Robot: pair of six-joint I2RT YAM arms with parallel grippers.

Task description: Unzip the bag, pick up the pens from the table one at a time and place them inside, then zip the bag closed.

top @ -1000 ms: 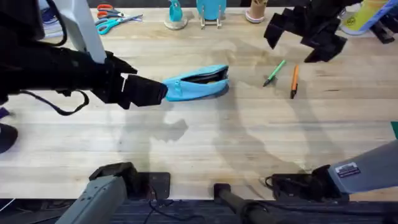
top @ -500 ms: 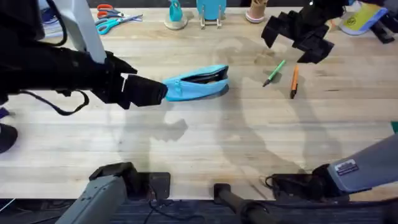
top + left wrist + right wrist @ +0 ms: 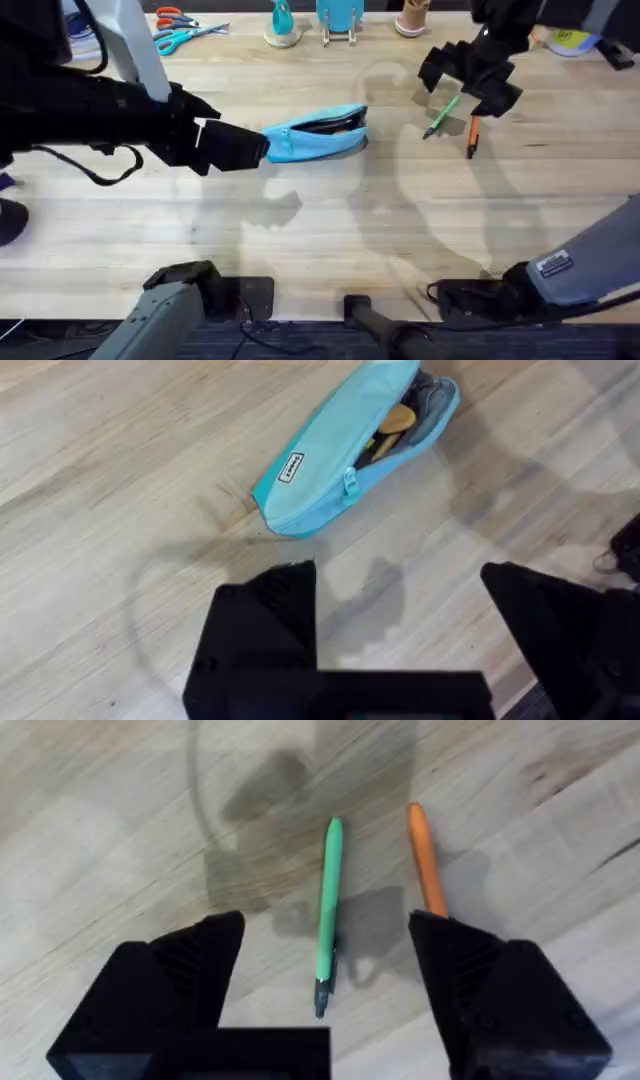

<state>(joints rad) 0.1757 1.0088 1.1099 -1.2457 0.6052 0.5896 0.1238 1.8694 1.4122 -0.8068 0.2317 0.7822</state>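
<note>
The bag [image 3: 318, 133] lies on its side on the surface [image 3: 330, 230], about in the middle. Its zipper is already open, and in the left wrist view a dark gap shows along the top of the bag [image 3: 345, 455] with some things inside. So the unzip step looks done. The step in hand now is picking up the first pen.

The left gripper [image 3: 235, 146] sits raised, just beside the left end of the bag. From its own camera the jaws stand wide apart and hold nothing. The bag lies a little way off from them, not touching. It looks like this arm waits there, ready to steady the bag.

To the right lie the two pens. The green pen [image 3: 441, 116] and the orange pen [image 3: 473, 133] lie near each other but do not touch. They are well apart from the bag.

The right gripper [image 3: 470, 75] hangs over the pens. In its own view the jaws are wide open and empty. The green pen [image 3: 327, 910] lies between them, and the orange pen [image 3: 426, 860] runs in close by one finger [image 3: 480, 990].

Next, I think the right gripper must go down and close on the green pen alone. It should stay clear of the orange pen so it does not roll away. Then it must carry the pen over to the open gap in the bag.
</note>
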